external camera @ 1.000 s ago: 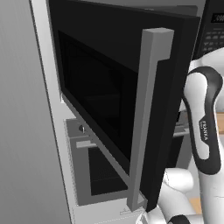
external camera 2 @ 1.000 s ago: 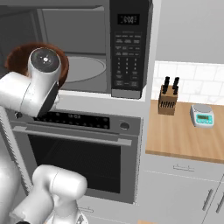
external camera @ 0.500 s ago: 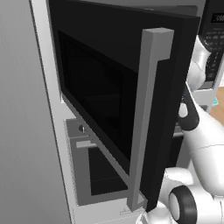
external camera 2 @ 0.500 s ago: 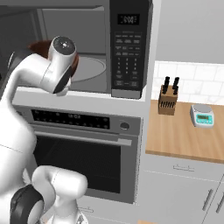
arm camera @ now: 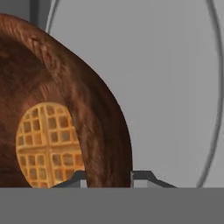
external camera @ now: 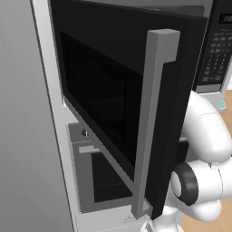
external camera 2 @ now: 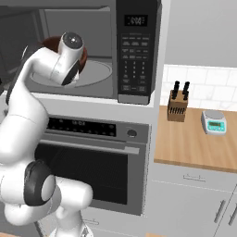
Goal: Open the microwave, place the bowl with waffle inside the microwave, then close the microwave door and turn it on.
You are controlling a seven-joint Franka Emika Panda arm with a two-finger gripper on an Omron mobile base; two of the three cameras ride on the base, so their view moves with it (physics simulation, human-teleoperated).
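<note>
Your arm (external camera 2: 28,120) rises from the lower left of the right base view, bends up past the oven (external camera 2: 88,166) and reaches its wrist into the open microwave (external camera 2: 92,51); the round end of the wrist sits at the cavity mouth, in front of the bowl (external camera 2: 83,55). In the left base view you see the arm's elbow (external camera: 204,158) tucked behind the swung-out microwave door (external camera: 122,104), whose tall grey bar handle (external camera: 152,122) faces the camera.

In the hand view the gripper (arm camera: 106,177) has its two tips on either side of the brown bowl's rim (arm camera: 105,127), one inside, one outside, closed on it. The waffle (arm camera: 48,144) lies flat in the bowl's bottom, to the left of the tips. Pale turntable glass (arm camera: 175,87) lies behind the rim. The bowl is inside the microwave cavity, over the turntable (external camera 2: 92,74); you cannot tell whether it rests on the plate or hangs just above.

Writing: the microwave's display (external camera 2: 137,20) shows pale digits too small to read, and the keypad (external camera 2: 133,55) legends are likewise illegible. On the wood counter (external camera 2: 194,143) to the right stand a knife block (external camera 2: 177,104) and a small scale (external camera 2: 214,122), well apart from the arm.
</note>
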